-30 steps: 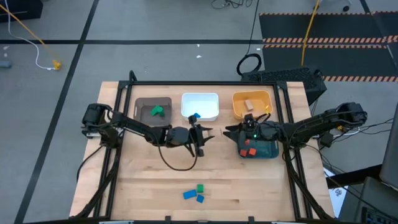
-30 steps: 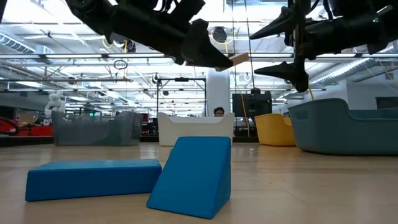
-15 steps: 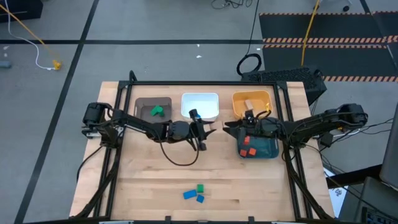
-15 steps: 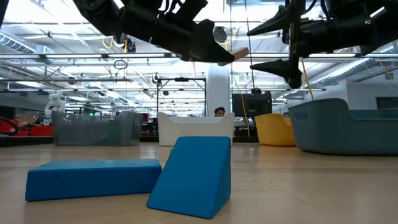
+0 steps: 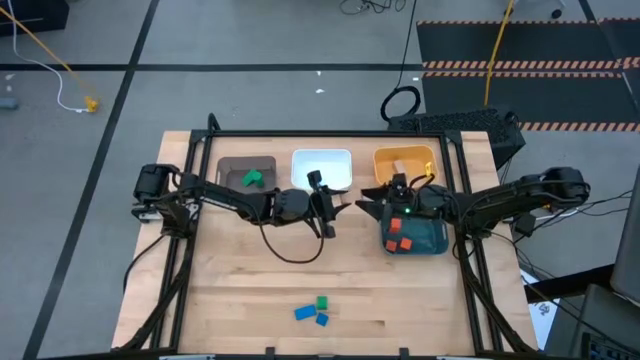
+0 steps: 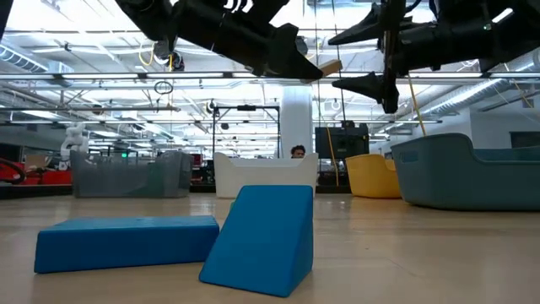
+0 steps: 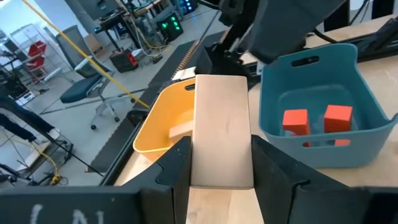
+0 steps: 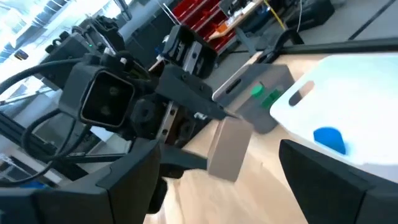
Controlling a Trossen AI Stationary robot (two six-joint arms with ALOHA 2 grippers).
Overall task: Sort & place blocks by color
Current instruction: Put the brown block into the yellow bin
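The high view is showing us both arms meeting near the middle of the frame, just below the row of bins. Our left hand (image 5: 322, 197) is clenched on a pale wooden block (image 7: 221, 127), a short bar, and we are carrying it above the table (image 5: 250, 290) toward the row of bins. In the left wrist view the bar is sitting pinched between our two dark fingers (image 7: 177, 168), pointing at the yellow bin (image 7: 163, 124), where another pale piece is already lying. That seems to be why we are holding it high and aimed that way: wood goes with wood.

Our right hand (image 5: 372, 207) is hanging released, jaws spread wide, holding nothing, at the left edge of the teal bin (image 5: 432, 238). It looks to be waiting out of the way, or ready for a handover; we cannot tell which.

The other bins are showing the sorting rule. Three red blocks (image 5: 398, 235) are lying in the teal bin, a green piece (image 5: 253, 179) in the brown bin (image 5: 230, 168), and a blue piece (image 8: 328, 138) in the white bin (image 5: 325, 160).

At the lower centre of the high view, one green block (image 5: 322, 301) and two blue blocks (image 5: 310, 316) are lying together on the table, not yet sorted.
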